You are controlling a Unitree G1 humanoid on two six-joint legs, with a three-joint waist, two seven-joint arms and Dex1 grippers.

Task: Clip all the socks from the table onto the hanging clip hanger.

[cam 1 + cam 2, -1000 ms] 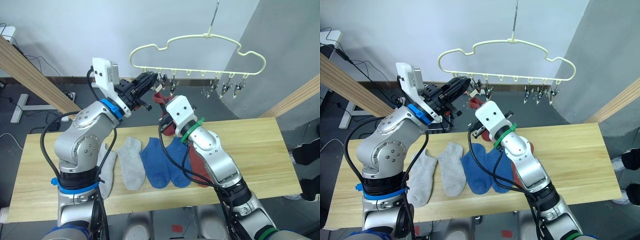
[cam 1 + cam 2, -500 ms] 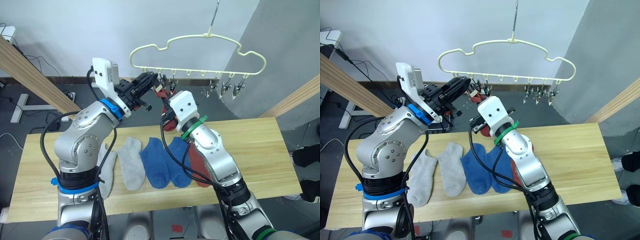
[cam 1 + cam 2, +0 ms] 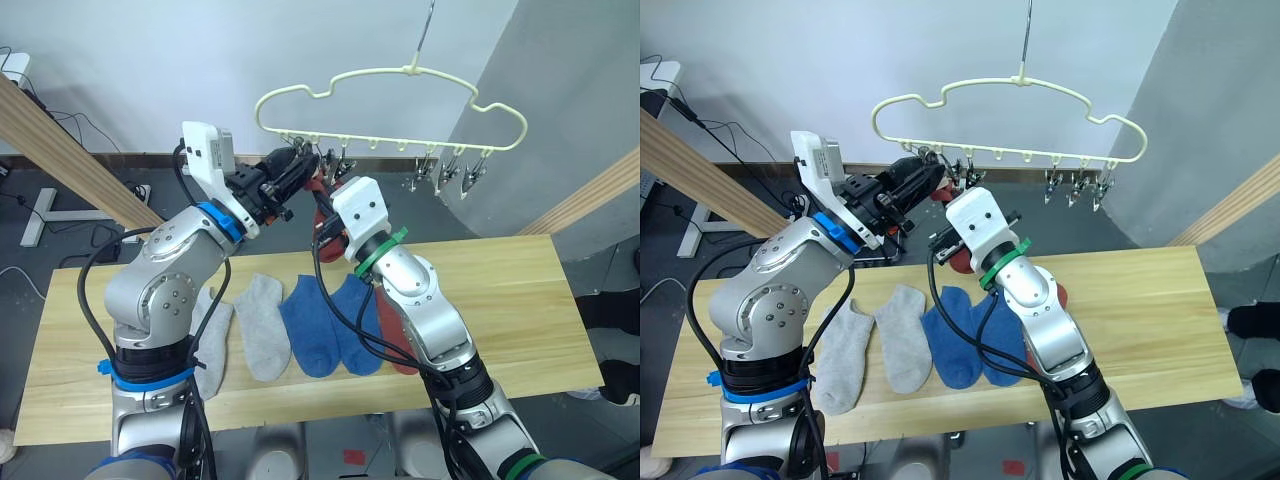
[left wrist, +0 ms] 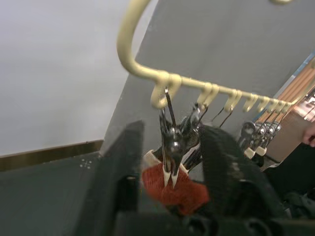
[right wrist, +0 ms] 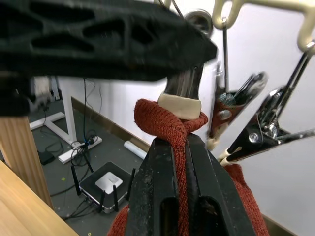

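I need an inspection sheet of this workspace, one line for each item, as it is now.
Surface: wooden table, socks lying in a row.
Job's things: two grey socks, two blue socks, one red sock on the table; second red sock raised at the clip hanger.
Clutter: nothing seen.
Grippers: right gripper shut on the raised sock; left gripper open around a clip.
Cables: floor cables by the wall.
Surroundings: slanted wooden poles.

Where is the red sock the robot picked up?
The red sock is up at the hanger's left end, pinched in the right gripper, its top edge at the first clip, between the left gripper's fingers.
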